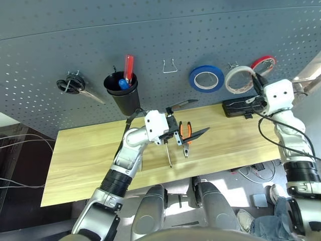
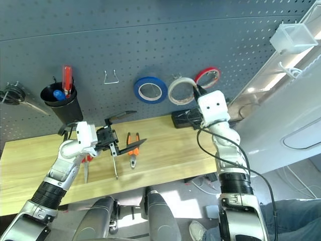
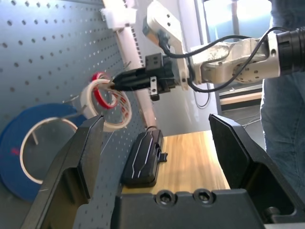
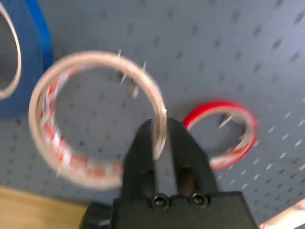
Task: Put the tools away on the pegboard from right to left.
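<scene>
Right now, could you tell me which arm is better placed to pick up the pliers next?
Left. The left gripper hovers open just above the pliers on the table, while the right gripper is up at the pegboard on the whitish tape roll.

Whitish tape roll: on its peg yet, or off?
Off: the whitish tape roll is held in front of its hook on the pegboard, right gripper straddling its rim.

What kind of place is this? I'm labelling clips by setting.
Likely a workshop bench: a perforated pegboard holding tape rolls and scissors, with pliers lying on a wooden table.
</scene>
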